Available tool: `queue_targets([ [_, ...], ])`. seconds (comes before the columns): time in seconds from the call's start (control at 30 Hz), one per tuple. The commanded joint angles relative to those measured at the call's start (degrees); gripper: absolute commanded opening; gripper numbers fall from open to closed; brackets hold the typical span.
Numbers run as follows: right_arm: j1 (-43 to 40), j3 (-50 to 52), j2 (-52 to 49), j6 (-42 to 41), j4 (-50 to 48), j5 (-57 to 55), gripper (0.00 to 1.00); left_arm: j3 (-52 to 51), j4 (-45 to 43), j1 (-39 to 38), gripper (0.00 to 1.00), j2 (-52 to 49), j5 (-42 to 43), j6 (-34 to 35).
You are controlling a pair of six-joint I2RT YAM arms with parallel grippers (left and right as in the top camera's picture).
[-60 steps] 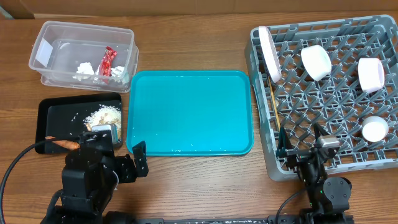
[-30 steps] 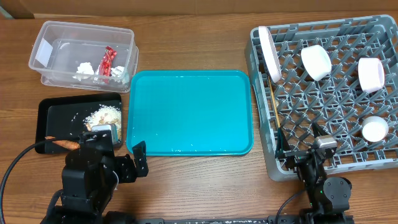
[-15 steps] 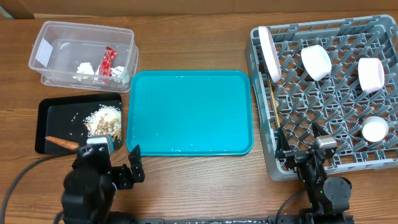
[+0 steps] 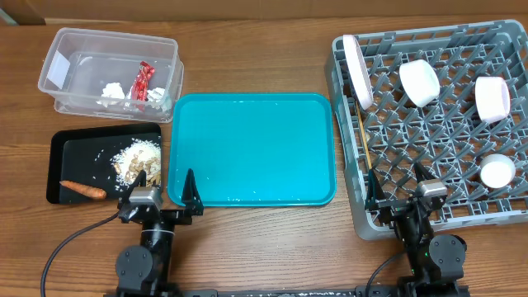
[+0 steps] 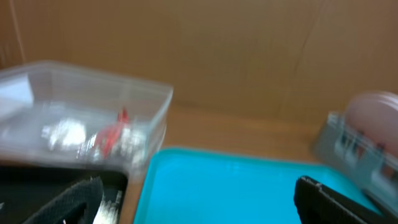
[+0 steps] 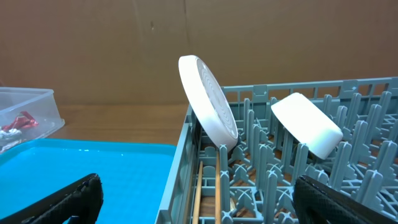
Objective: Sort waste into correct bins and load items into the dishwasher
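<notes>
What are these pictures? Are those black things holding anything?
It's a robot with two arms at a table. One picture looks down from above; the other two come from cameras on its wrists. The left end effector and right end effector, its two-finger grabbers, are both open and hold nothing. On the table: a clear tub with a red wrapper and paper ball, a black tray with food scraps and a carrot, a teal tray, and a grey rack holding a plate, bowls and chopsticks.
</notes>
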State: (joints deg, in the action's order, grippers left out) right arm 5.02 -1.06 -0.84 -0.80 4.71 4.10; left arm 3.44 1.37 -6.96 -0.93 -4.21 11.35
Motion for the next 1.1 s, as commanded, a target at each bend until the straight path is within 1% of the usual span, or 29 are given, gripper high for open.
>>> queue_targets([
  [0.0,0.22,0.59,0.68,0.39,-0.28,0.02,1.00,-3.19,-3.39,0.74,1.00,0.74,-0.83,-2.64],
  [0.13,0.22,0.59,0.68,0.39,-0.28,0.02,1.00,-3.21,-0.24,0.87,1.00,0.74,-0.20,-3.43],
  [0.2,0.22,0.59,0.68,0.39,-0.31,0.02,1.00,-3.17,3.13,0.96,1.00,0.74,2.21,-3.54],
  [0.3,0.22,0.59,0.68,0.39,-0.31,0.02,1.00,-3.17,2.97,0.96,1.00,0.74,3.87,-3.63],
  [1.07,0.22,0.59,0.68,0.39,-0.28,0.02,1.00,-3.17,2.97,0.96,1.00,0.68,3.82,-3.65],
])
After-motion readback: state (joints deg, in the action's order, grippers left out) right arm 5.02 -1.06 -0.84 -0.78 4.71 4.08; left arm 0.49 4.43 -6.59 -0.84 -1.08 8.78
